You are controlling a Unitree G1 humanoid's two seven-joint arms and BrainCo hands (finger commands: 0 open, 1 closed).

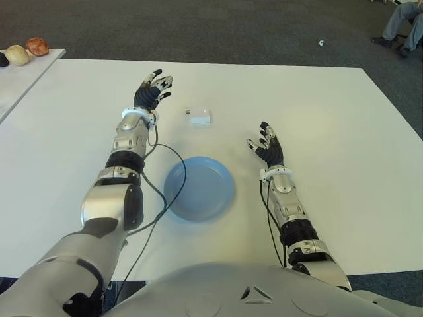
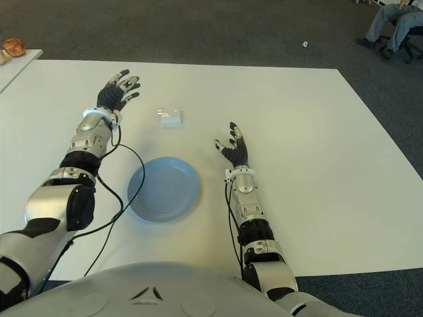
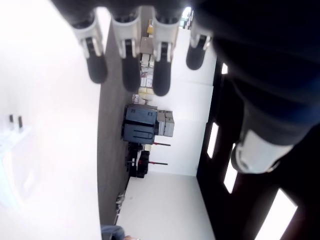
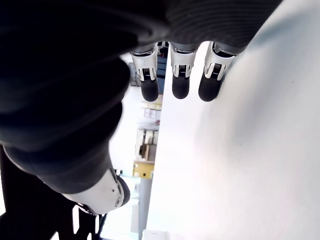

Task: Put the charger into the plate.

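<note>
A white table point(image 1: 344, 132) fills the view ahead of me, standing on dark grey carpet point(image 1: 231, 30). My left hand point(image 1: 153, 90) is extended over the table toward 11 o'clock, fingers point(image 3: 96, 67) straight and spread, holding nothing; its wrist view shows the four fingertips fanned out with open room beyond them. A black cable point(image 1: 173, 173) runs from that wrist back along the forearm and loops across the table surface. My right hand point(image 1: 268, 146) sits at about 1 o'clock, closer to my body than the left, fingers point(image 4: 180, 82) likewise extended and empty. The charger point(image 1: 198, 116), a small white block with its prongs pointing toward my left, lies flat on the table between the two hands, just to the right of the left hand and apart from it, untouched by either hand. The blue plate point(image 1: 198, 188) lies at 12 o'clock close in front of my torso, nearer to me than the charger, with bare table between them; nothing is on it. At far 10 o'clock a second white table point(image 1: 26, 76) carries rounded brown and pale objects point(image 1: 28, 50). At far 2 o'clock, a seated person's legs point(image 1: 402, 23) show on the carpet.
</note>
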